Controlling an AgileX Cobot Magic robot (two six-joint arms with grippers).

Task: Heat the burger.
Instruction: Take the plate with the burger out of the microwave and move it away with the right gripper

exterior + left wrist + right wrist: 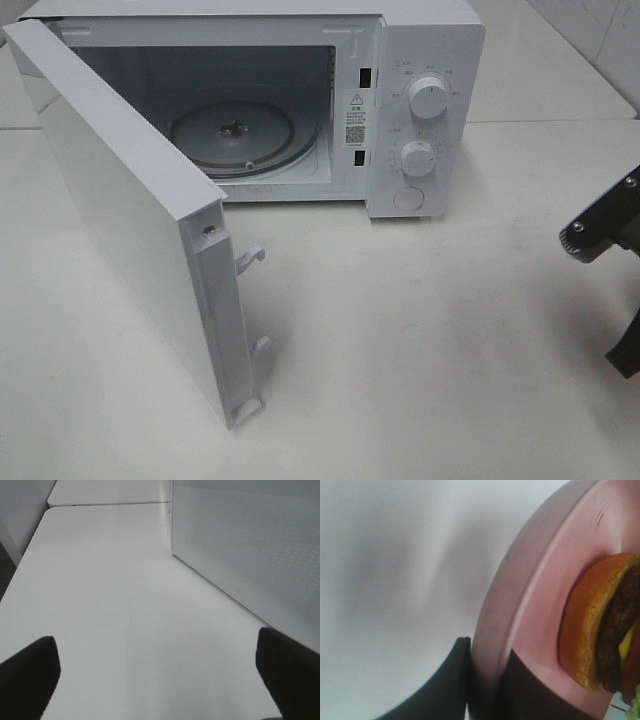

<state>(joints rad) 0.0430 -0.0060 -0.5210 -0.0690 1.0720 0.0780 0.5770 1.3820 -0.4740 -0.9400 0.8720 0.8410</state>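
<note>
White microwave oven (300, 100) stands at the back of the white table (420, 360), its door (130, 220) swung fully open toward the front-left. Two white latch hooks (250, 258) stick out of the door's free edge. The cavity holds only the round glass turntable (235, 135), nothing resting on it.

Writing: a white sticker (356, 108) on the inner frame beside the cavity carries a warning triangle, small print and a QR-type square — the text is too small to read. The control panel has two round white knobs, upper knob (430, 97) and lower knob (417, 158), each ringed by tiny markings that cannot be read, and a round push button (408, 198) below them. No brand name legible.

Left gripper (160, 675): released, its two dark fingertips (30, 670) standing far apart above bare table, beside the perforated panel of the open door. It holds nothing.

Right gripper (485, 680): clenched on the rim of a round pink plate (540, 595) — one dark finger under the rim, the other on the plate's upper face. In the high view only part of this black arm (605, 235) shows at the right edge, well apart from the oven.

The burger (605, 625) sits on the pink plate, near the gripped rim: orange-brown bun, dark patty, a sliver of yellow and a bit of green lettuce visible. It is outside the high view.
</note>
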